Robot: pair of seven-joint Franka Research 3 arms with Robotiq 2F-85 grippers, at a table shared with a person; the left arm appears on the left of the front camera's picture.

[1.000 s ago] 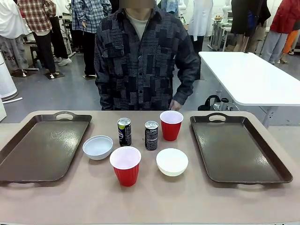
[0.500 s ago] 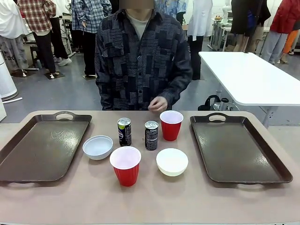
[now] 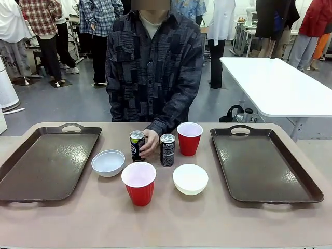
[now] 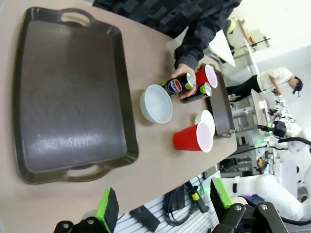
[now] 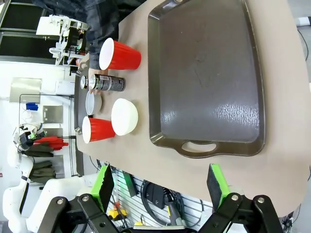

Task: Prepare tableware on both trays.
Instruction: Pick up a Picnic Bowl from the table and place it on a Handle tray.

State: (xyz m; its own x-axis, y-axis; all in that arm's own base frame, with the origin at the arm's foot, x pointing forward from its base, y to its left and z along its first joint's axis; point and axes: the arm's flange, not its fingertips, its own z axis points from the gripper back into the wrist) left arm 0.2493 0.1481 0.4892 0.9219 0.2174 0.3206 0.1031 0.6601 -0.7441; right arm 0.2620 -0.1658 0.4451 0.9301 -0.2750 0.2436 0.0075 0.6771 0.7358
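Observation:
Between the left tray (image 3: 46,161) and the right tray (image 3: 264,163) stand two dark cans, two red cups and two white bowls. The person's hand (image 3: 150,142) is wrapped around the left can (image 3: 137,145); the other can (image 3: 167,149) stands beside it. One red cup (image 3: 189,138) stands at the back, the second (image 3: 139,183) near the front. Bowls sit left (image 3: 108,163) and right (image 3: 190,178). My left gripper (image 4: 163,206) is open short of the left tray (image 4: 68,92). My right gripper (image 5: 158,187) is open short of the right tray (image 5: 209,73).
A white table (image 3: 275,85) stands behind at the right. Several people stand in the background. The person in a dark patterned shirt (image 3: 153,67) leans over the table's far edge.
The person's hand has come down from the table's far edge and closed around the left can. Everything else on the table stays put.

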